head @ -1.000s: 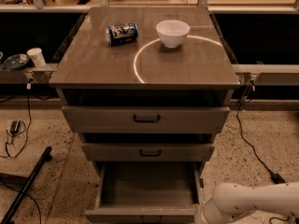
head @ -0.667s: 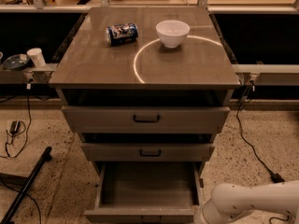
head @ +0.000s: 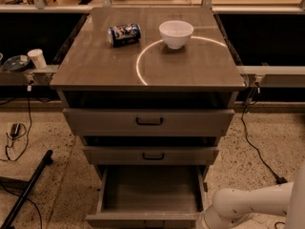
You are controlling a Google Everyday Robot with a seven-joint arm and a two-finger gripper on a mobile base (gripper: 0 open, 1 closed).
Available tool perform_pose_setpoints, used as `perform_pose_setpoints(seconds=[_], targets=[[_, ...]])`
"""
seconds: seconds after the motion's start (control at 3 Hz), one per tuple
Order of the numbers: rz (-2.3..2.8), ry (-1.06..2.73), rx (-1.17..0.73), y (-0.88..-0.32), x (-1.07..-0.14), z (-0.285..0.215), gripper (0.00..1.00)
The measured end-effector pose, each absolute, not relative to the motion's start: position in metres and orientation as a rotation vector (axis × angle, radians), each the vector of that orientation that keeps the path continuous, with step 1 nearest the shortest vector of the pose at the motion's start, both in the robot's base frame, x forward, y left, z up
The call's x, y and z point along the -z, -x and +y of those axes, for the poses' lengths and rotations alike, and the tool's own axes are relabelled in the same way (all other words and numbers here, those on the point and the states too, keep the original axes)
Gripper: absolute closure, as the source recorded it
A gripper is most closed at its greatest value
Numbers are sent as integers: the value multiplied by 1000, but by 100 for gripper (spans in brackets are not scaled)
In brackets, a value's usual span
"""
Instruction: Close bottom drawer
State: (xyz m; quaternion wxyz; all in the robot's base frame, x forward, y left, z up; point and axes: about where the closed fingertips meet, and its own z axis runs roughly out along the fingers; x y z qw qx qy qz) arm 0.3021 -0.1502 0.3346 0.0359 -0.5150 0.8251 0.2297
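We are seeing almost nothing changing over the last second. The bottom drawer [head: 151, 190] is still standing pulled out beneath the middle drawer [head: 150, 155], with its plain grey box lying open and empty. The white arm [head: 252, 202] is still waiting just right of the bottom drawer's front corner, having shifted only slightly. The gripper is lying beyond the lower edge of the view, off that same corner, so we cannot tell whether it is released or clenched. We are judging that the push has not begun, and the front panel still needs pressing straight inward until flush. Above the bottom drawer, on the desk [head: 95, 66], a can [head: 124, 34] and a white bowl [head: 176, 33] are sitting.
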Motion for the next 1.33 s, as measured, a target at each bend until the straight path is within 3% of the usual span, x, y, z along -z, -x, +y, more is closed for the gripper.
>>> perform_pose_setpoints(seconds=[0.67,1.33], targets=[[2439,1524,-935,-304,-326,-144,0],[2377,1550,-966,-313,-325,-149,0]])
